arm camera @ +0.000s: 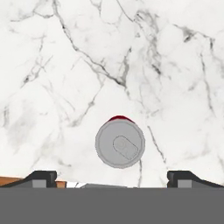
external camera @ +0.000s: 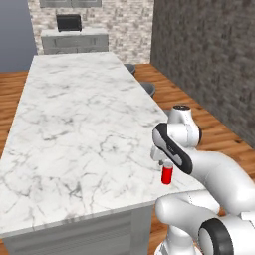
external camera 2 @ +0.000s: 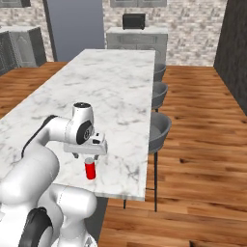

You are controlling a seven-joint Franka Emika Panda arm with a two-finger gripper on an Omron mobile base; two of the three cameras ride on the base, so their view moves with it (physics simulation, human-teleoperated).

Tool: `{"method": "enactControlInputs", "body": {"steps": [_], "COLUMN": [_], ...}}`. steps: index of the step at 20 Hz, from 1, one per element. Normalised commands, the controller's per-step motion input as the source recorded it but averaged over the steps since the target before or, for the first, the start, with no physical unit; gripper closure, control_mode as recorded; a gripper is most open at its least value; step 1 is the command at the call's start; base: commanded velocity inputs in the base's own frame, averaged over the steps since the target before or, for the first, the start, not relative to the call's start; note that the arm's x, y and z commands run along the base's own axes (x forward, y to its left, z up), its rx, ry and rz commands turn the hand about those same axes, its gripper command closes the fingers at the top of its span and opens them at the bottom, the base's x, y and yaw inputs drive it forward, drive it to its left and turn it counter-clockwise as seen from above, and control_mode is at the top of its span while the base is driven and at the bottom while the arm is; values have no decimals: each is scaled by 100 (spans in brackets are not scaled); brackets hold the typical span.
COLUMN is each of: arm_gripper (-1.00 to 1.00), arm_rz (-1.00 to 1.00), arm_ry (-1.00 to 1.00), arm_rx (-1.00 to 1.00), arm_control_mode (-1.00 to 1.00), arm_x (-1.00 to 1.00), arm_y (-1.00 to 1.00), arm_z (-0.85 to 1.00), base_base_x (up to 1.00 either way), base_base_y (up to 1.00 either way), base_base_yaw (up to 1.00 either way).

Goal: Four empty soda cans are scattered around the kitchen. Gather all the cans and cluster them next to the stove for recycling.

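Hand view: red can (arm camera: 120, 143) top-down (grey lid), no label legible.

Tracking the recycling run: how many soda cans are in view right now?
1. A red soda can stands upright near the marble counter's near edge, directly below the open gripper. The others may be outside these views.

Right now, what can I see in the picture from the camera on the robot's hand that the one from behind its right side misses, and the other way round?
The hand view looks straight down on the red soda can: its grey lid with the pull tab, and the two dark fingertips spread wide to either side of it, not touching.

The right base view adds the surroundings: the white arm, grey stools along the island, the wood floor, and a black microwave on the far counter.

Both show the upright can on the marble island counter, directly under the open hand.
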Motion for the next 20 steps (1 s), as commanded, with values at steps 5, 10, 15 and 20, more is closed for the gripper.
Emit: {"method": "enactControlInputs", "body": {"steps": [5,10,15,20], "arm_gripper": [-100,-100,-100,-100], "arm_rz": [0,0,0,0], "arm_ry": [3,4,4,5], "arm_rx": [0,0,0,0], "arm_control_mode": [-100,-100,-100,-100], "arm_x": [5,4,8,1], "arm_y": [-1,-1,0,0], "arm_z": [-7,-10,-7,-7], "base_base_x": [0,0,0,0], "base_base_y": [0,0,0,0], "base_base_yaw": [0,0,0,0]}}
